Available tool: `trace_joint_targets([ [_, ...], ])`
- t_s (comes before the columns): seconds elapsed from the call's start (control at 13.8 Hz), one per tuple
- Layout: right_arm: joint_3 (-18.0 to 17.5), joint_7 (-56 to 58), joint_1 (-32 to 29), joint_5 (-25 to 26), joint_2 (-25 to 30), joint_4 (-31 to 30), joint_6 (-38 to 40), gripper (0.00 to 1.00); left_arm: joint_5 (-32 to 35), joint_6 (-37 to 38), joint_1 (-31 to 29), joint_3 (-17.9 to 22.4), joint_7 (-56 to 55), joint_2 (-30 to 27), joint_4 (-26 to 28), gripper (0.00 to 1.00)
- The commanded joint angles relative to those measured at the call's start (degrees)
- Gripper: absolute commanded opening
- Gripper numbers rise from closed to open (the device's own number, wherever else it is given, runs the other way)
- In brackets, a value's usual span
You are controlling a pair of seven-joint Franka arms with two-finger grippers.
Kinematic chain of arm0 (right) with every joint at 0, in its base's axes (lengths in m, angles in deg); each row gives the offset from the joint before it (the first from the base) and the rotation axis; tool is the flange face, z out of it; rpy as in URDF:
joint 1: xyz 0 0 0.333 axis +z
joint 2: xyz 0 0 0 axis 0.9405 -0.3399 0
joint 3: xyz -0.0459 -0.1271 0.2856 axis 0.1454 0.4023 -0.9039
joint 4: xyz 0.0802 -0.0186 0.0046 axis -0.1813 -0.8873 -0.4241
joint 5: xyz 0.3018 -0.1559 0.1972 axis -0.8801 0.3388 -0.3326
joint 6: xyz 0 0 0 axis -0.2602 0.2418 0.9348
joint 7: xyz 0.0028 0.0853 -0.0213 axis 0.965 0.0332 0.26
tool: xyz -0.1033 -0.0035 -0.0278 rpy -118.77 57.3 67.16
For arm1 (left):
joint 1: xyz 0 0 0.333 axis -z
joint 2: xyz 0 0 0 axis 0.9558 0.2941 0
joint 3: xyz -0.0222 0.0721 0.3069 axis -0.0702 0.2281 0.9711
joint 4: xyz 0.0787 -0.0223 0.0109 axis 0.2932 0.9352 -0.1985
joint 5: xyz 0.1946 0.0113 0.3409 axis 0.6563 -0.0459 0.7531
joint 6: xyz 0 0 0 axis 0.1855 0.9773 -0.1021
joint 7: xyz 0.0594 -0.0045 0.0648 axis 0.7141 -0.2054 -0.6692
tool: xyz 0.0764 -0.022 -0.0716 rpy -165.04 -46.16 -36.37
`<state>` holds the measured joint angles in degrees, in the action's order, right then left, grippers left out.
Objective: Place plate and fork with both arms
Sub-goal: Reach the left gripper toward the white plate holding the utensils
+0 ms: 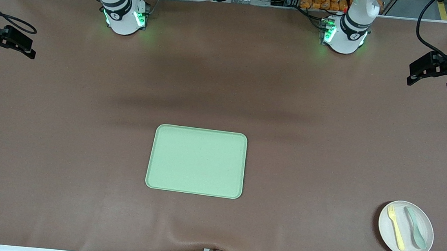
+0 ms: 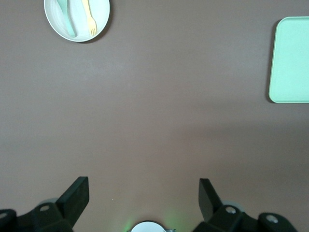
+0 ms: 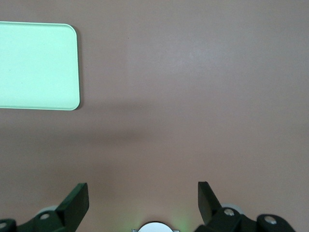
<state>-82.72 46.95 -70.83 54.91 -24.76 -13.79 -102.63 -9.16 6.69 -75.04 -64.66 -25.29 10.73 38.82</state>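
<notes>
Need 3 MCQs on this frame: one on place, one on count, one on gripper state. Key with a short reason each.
1. Where is the fork?
A. on the tray
B. on the plate, beside the spoon
C. bare on the table

2. How many utensils lie on the plate?
A. one
B. two
C. three

3. What state are the left gripper and the right gripper in?
A. both open and holding nothing
B. both shut on the plate
C. one open, one shut on the fork

Key: 1 B, the yellow fork lies on the plate next to the grey-green spoon, toward the left arm's end of the table. 2 B, only fork and spoon are there; the green tray holds nothing. 3 A, each wrist view shows fingers spread wide over the brown table.
</notes>
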Motion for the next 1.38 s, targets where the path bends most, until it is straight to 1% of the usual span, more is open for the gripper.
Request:
trace_joint_targets([
  [0.0,-0.45,1.10,-0.97,-0.19,-0.47,1.25,0.70,1.00,1.14,0.53,0.04,-0.14,3.09,-0.35,-0.24,1.00],
  [0.8,-0.45,1.10,-1.05,-0.19,-0.65,1.25,0.70,1.00,0.79,1.14,-0.84,0.30,2.42,0.35,0.10,1.00],
  [1.09,-0.36,1.19,-1.05,-0.19,-0.65,1.25,0.88,1.00,1.05,0.97,-1.02,0.30,2.06,3.77,-0.07,1.00],
  [1.31,-0.36,1.10,-0.97,-0.19,-0.65,1.25,0.88,1.00,2.98,-0.52,-1.80,0.57,2.06,8.42,-0.42,1.00],
])
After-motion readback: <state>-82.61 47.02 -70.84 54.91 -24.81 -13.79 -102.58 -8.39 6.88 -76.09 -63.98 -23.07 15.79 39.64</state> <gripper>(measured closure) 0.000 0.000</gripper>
